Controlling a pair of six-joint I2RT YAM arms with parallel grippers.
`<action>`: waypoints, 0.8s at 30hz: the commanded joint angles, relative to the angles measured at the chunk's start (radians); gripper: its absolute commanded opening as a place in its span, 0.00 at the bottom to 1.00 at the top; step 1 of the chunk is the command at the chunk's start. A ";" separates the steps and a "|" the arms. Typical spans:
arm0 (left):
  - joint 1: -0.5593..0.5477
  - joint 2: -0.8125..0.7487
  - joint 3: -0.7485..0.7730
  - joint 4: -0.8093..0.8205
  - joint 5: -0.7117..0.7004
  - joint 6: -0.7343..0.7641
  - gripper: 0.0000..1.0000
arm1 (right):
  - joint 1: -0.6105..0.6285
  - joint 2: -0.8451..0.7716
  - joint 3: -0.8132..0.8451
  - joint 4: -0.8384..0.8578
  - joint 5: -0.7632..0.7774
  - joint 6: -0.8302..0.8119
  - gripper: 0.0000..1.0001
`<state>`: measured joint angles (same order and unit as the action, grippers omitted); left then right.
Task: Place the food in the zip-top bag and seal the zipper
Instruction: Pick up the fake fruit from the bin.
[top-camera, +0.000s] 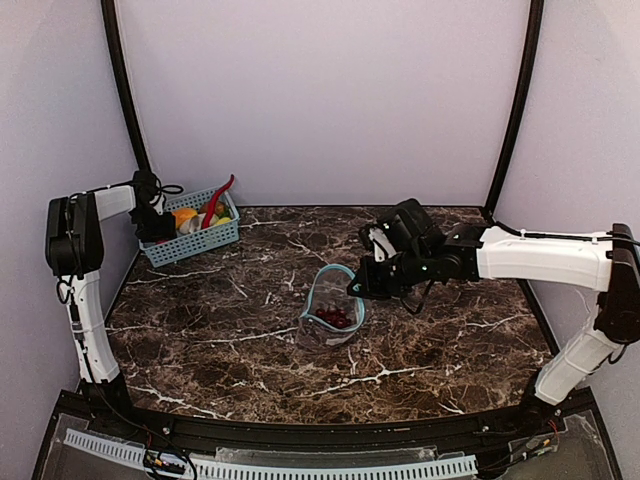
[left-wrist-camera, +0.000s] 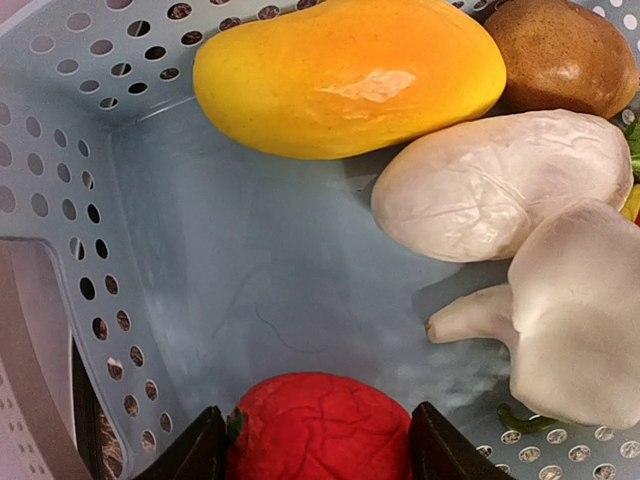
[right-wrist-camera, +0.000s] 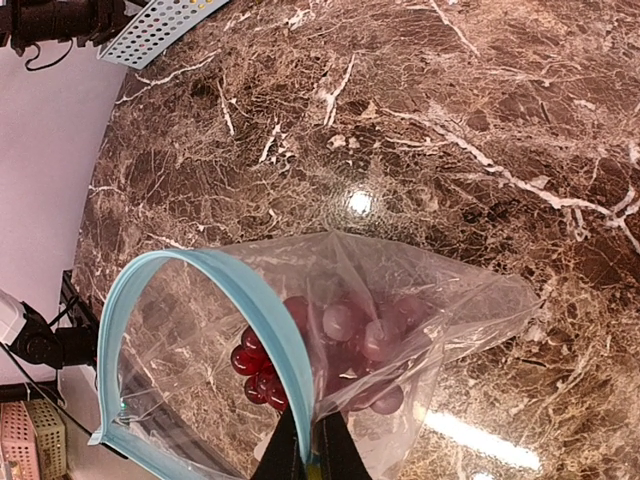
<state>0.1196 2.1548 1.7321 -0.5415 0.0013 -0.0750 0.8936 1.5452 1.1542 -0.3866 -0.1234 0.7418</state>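
Note:
My left gripper (top-camera: 158, 226) is down inside the blue mesh basket (top-camera: 192, 243). In the left wrist view the gripper (left-wrist-camera: 316, 412) is open, its fingers close against both sides of the red round fruit (left-wrist-camera: 320, 430), which rests on the basket floor. A yellow oblong piece (left-wrist-camera: 350, 75) and a brown oval piece (left-wrist-camera: 565, 55) lie beyond it. My right gripper (right-wrist-camera: 308, 442) is shut on the teal zipper (right-wrist-camera: 268, 318) of the zip-top bag (right-wrist-camera: 450, 300) and holds its mouth open. The purple grape bunch (right-wrist-camera: 345, 345) lies inside the bag (top-camera: 333, 300).
Two white mushroom-like pieces (left-wrist-camera: 505, 185) fill the right side of the basket (left-wrist-camera: 60, 180). A red curved piece (top-camera: 218, 200) sticks up out of it. The basket stands at the table's far left corner, close to the wall.

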 joint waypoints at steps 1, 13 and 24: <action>-0.006 0.015 -0.020 -0.048 0.014 0.007 0.64 | -0.004 0.010 0.024 0.030 -0.012 0.005 0.05; -0.007 0.067 0.006 -0.057 -0.041 0.041 0.75 | -0.004 0.010 0.027 0.028 -0.008 0.005 0.05; -0.015 0.068 0.046 -0.086 -0.045 0.048 0.59 | -0.004 0.006 0.025 0.027 -0.002 0.007 0.05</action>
<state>0.1127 2.2292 1.7561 -0.5495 -0.0460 -0.0326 0.8936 1.5452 1.1557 -0.3851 -0.1276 0.7422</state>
